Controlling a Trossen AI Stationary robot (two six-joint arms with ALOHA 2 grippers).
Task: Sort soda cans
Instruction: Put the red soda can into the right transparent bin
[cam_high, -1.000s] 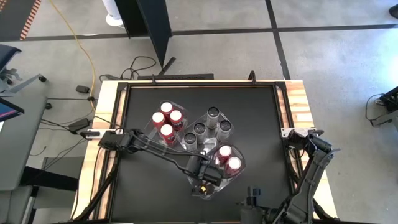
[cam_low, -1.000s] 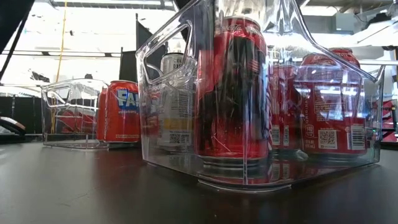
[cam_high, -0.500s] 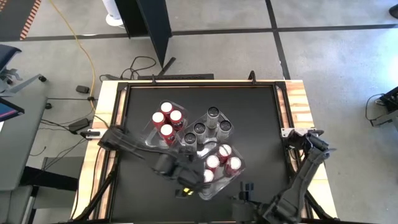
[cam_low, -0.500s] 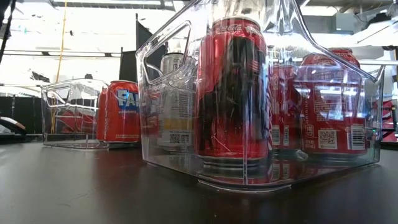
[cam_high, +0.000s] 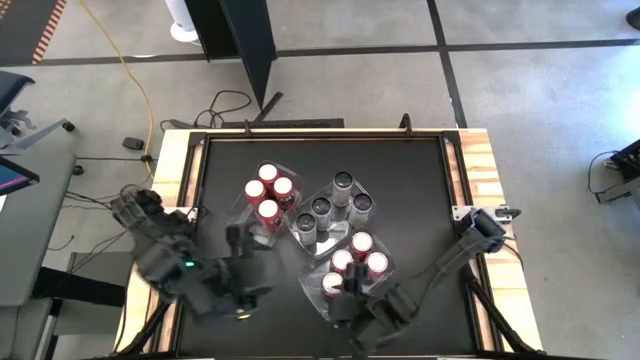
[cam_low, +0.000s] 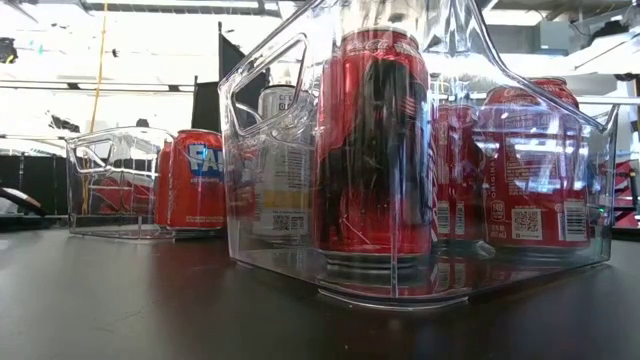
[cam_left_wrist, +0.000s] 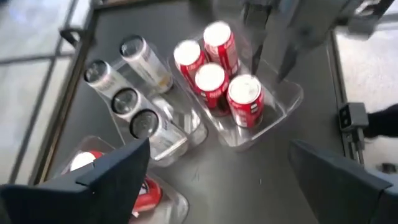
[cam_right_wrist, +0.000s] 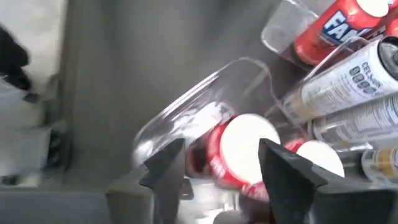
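1. You had every one of the soda cans (cam_high: 343, 260) binned: red ones near-right and far-left, silver in the middle tray (cam_high: 300, 232).
2. Left gripper (cam_left_wrist: 211, 177) was wide open, empty.
3. Right gripper (cam_right_wrist: 217, 165) straddled a red can (cam_right_wrist: 245, 149), part-open, no grip that I could see.

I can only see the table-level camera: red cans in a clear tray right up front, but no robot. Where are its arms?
Observer: The right gripper hangs over the near end of that front tray, above a red can.
Operator: And the other arm?
Observer: The left gripper is off toward the table's left side, open and empty, apart from every tray.
Operator: How many cans does my front tray hold?
Observer: Four red cans, all upright. The silver cans share the middle tray behind it.
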